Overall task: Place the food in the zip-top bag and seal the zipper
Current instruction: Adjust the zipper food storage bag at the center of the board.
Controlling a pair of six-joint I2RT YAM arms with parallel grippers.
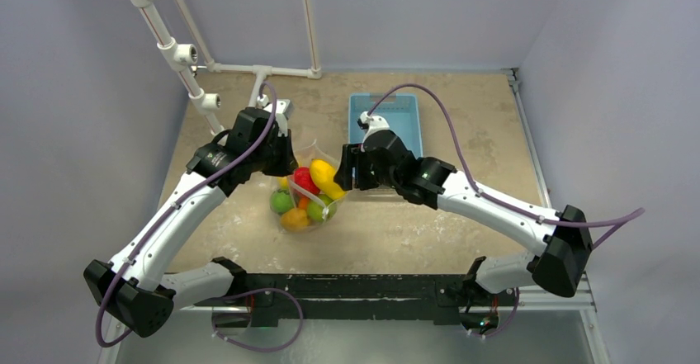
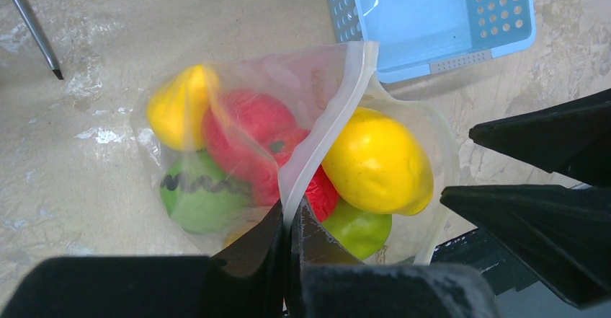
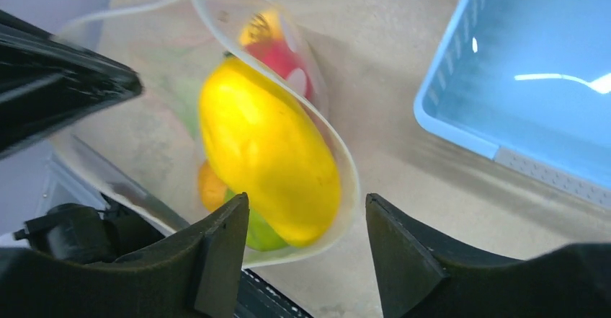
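Observation:
The zip-top bag point(image 1: 304, 199) lies mid-table, holding several pieces of food: a big yellow fruit point(image 2: 378, 159), a red one point(image 2: 248, 134), a dark-striped green one point(image 2: 202, 192) and a plain green one point(image 2: 357, 228). My left gripper point(image 2: 292, 221) is shut on the whitish zipper point(image 2: 328, 123) at the bag's mouth. My right gripper point(image 3: 306, 249) is open. Its fingers stand on either side of the mouth's other rim point(image 3: 344, 161), where the yellow fruit point(image 3: 266, 159) bulges out. Seen from above, the left gripper point(image 1: 287, 164) and right gripper point(image 1: 347, 171) flank the mouth.
A light-blue slotted basket point(image 1: 386, 120) stands just behind the right gripper, with nothing in it point(image 2: 432, 15). White pipes point(image 1: 177, 50) rise at the back left. The black rail point(image 1: 355, 286) carrying the arm bases runs along the near edge.

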